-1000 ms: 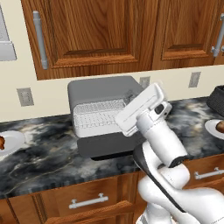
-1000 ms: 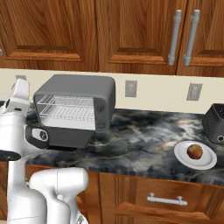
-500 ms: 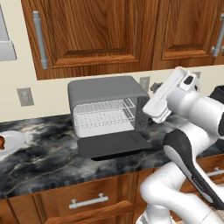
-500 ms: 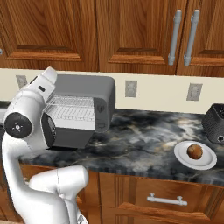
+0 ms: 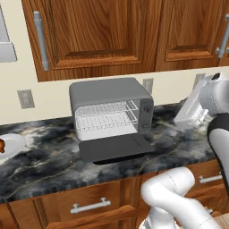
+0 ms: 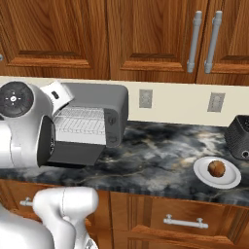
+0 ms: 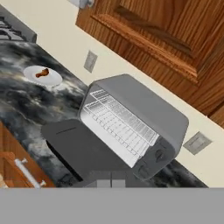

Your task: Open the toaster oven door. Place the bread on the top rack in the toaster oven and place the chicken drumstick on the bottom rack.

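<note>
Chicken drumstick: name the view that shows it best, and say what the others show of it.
The hand view: the chicken drumstick lies whole on a white plate, left of the toaster oven. In the left base view only a reddish-brown sliver shows at the picture's left edge. The right base view gives nothing I can identify as it.

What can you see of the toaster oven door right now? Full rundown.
The toaster oven door is a dark grey flat panel, matte like metal, as wide as the toaster oven. It is fully open, folded down from the front's bottom edge and lying roughly flat over the dark marble counter. Nothing rests on it. Both wire racks show behind.
</note>
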Robot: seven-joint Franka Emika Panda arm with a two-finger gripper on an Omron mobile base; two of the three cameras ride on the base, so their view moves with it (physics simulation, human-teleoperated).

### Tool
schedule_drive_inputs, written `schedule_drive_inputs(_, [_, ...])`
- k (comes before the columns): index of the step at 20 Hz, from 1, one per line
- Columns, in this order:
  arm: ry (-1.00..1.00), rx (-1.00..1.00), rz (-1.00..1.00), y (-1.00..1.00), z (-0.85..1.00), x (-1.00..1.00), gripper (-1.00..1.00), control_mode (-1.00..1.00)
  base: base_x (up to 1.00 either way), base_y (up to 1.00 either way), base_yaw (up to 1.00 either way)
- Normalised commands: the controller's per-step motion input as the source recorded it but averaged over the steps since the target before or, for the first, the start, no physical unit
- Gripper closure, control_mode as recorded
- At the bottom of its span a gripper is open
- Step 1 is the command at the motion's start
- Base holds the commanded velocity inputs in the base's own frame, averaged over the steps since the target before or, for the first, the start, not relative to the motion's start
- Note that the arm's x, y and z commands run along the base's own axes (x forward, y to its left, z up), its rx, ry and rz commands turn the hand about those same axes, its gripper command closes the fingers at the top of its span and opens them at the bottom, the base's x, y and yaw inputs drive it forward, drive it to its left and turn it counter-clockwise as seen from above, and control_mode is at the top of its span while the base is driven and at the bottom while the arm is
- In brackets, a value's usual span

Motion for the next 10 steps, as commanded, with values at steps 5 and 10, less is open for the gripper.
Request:
schedule_drive_inputs(5, [0.13, -0.17, -0.06, 0.07, -0.88, -0.4, 1.0, -1.0, 0.0, 0.0, 0.0])
schedule_drive_inputs(10, [0.11, -0.14, -0.11, 0.0, -0.7, -0.31, 1.0, -1.0, 0.0, 0.0, 0.0])
